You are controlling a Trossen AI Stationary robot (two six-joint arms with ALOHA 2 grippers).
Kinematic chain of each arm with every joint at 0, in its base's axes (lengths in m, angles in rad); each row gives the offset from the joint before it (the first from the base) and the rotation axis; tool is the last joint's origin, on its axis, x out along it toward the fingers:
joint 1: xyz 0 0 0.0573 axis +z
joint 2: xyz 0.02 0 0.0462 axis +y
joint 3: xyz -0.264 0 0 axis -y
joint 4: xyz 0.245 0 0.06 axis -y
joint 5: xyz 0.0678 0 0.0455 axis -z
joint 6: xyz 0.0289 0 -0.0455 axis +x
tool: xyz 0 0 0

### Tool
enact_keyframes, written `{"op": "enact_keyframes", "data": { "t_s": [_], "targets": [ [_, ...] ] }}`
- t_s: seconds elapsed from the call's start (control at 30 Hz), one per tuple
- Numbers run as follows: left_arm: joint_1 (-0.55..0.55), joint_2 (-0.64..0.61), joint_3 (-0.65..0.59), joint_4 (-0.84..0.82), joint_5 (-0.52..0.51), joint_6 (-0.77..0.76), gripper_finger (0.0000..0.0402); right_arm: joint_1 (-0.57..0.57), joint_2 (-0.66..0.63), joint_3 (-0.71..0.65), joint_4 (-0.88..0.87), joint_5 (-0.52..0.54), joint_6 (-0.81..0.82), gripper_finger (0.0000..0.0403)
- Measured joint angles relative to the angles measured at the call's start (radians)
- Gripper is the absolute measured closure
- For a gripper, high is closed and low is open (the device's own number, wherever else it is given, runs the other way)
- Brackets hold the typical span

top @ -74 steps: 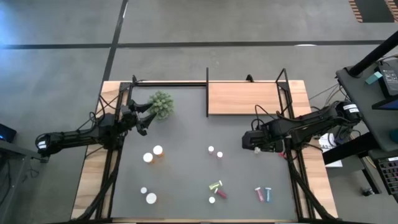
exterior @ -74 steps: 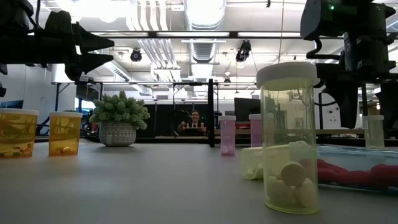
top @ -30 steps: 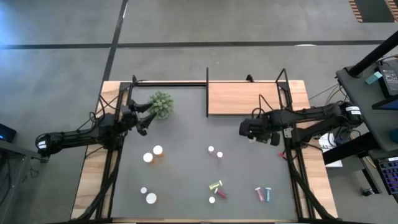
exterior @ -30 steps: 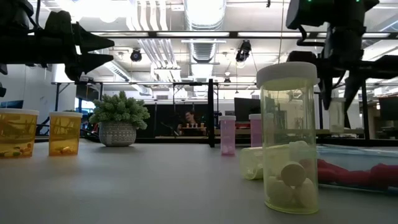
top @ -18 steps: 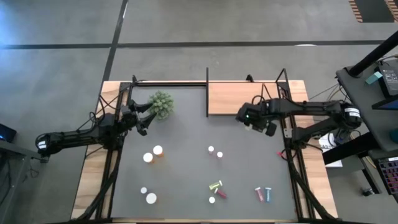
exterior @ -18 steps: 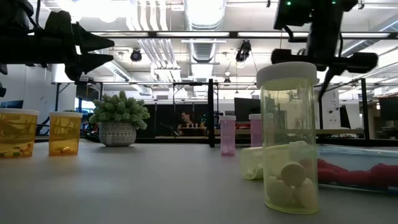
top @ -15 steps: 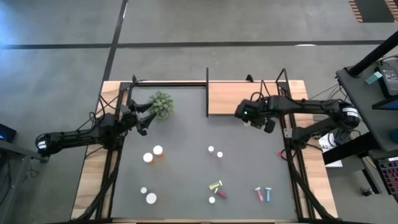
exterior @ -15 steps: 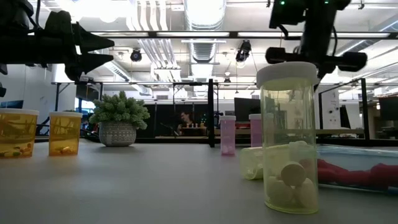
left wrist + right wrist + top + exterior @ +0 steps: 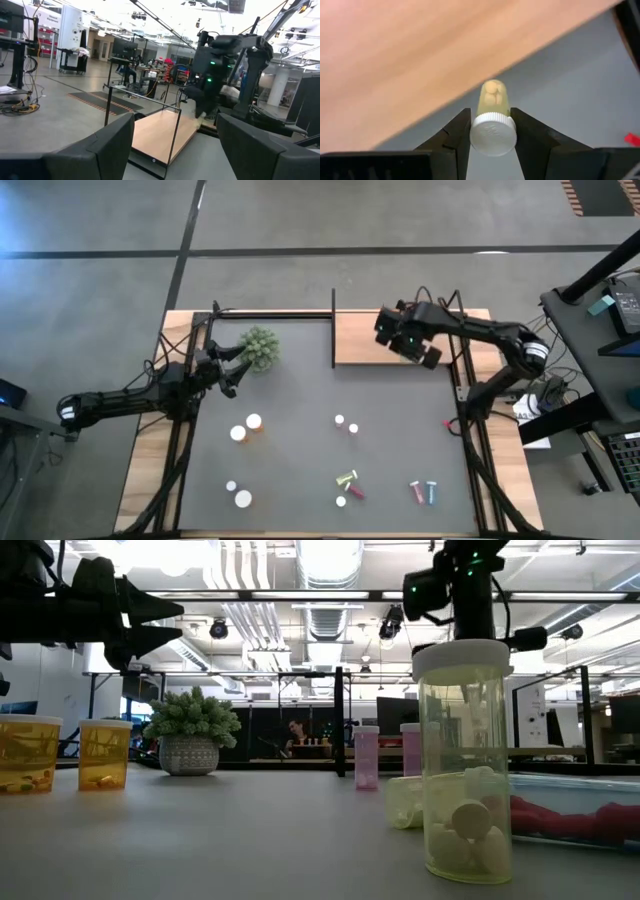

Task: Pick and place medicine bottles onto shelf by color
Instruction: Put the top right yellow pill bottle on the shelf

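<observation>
The right gripper [image 9: 490,131] is clamped on a small pale-yellow medicine vial with a white cap [image 9: 491,120], holding it above the near edge of the light-brown wooden shelf board [image 9: 365,338]. The left gripper [image 9: 237,370] hangs with fingers spread beside the fuzzy green plant ball [image 9: 260,347]. The remaining bottles stand or lie on the dark grey worktop [image 9: 300,410].
</observation>
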Motion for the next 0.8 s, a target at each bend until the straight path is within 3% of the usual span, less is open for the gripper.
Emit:
{"op": "enact_keyframes", "data": {
  "t_s": [0.2,0.43,0.8],
  "targets": [
    [0.0,0.0,0.0,0.0,0.0,0.0,0.0134,-0.166,0.001,0.007,0.012,0.008,-0.077,0.0286],
    [0.0,0.0,0.0,0.0,0.0,0.0,0.0134,-0.338,0.015,-0.006,0.084,0.028,-0.054,0.0276],
    [0.0,0.0,0.0,0.0,0.0,0.0,0.0134,-0.447,0.12,-0.007,0.171,0.06,-0.026,0.0272]
  ]
}}
